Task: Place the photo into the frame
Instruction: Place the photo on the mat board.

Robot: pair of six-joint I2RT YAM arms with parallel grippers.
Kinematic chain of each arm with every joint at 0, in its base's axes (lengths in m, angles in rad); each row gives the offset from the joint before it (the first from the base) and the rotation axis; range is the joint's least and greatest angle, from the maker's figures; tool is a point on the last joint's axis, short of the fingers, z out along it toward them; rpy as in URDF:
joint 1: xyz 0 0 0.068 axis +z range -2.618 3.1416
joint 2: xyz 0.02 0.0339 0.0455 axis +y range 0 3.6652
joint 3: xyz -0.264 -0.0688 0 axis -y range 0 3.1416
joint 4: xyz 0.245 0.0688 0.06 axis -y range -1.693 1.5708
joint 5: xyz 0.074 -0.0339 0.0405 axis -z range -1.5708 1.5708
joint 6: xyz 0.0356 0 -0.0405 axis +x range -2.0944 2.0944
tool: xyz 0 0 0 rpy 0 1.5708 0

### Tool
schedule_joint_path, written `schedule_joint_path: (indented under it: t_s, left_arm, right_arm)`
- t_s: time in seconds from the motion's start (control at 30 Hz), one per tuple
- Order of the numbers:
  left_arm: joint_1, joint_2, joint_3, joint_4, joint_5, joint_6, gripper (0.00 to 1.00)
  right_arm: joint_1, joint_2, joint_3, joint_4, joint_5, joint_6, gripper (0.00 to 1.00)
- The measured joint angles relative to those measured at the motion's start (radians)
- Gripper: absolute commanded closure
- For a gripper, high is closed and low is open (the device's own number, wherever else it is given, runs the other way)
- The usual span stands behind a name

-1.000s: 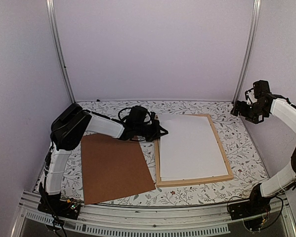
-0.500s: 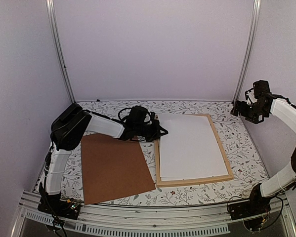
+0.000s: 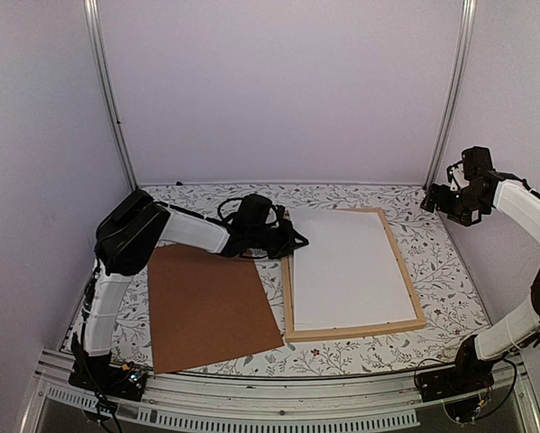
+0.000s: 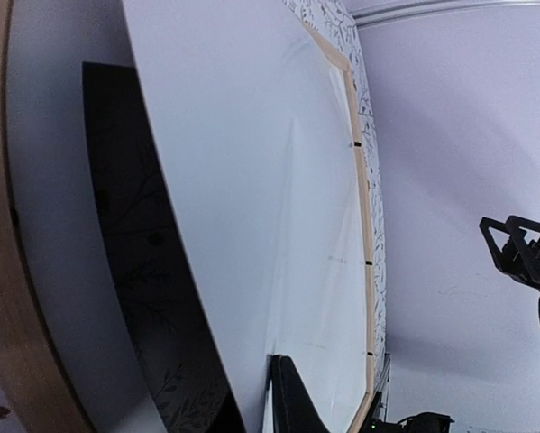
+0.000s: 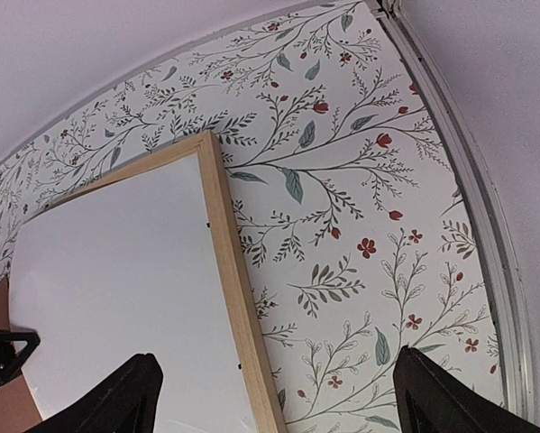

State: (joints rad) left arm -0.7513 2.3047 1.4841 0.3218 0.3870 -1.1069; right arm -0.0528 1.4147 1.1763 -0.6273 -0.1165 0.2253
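near: brown board [image 3: 211,307] lies flat beside the frame [image 3: 351,331] | middle: photo [image 3: 346,266] sits inside it, white back up, left edge looks a bit lifted, so nearly done | left gripper [image 3: 295,242] at that edge, can't tell if it pinches | far: right gripper [image 3: 432,200] spread wide, holding nothing

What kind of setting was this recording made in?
Probably a lab robot cell, not a home: plain white walls with metal corner posts, left arm and right arm bolted to a rail, floral-covered table.
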Motion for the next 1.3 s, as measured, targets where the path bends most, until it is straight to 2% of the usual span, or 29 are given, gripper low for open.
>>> schedule_joint_path:
  t_s: [0.2,0.47,0.8,1.0,1.3]
  left_arm:
    - [-0.001,0.0,0.006,-0.007,-0.006,0.005,0.81]
    - [-0.005,0.0,0.007,-0.034,-0.015,0.024,0.62]
    - [-0.007,0.0,0.009,-0.084,-0.033,0.064,0.47]
    - [-0.012,-0.008,0.017,-0.108,-0.049,0.09,0.43]
    - [-0.017,-0.023,0.017,-0.145,-0.076,0.113,0.42]
  right_arm:
    - [0.0,0.0,0.0,0.0,-0.006,0.0,0.07]
    - [0.0,0.0,0.0,0.0,-0.016,0.0,0.07]
    - [0.0,0.0,-0.016,0.009,-0.021,0.0,0.07]
    - [0.0,0.001,-0.024,0.019,-0.026,0.0,0.07]
    - [0.0,0.001,-0.035,0.027,-0.033,0.002,0.07]
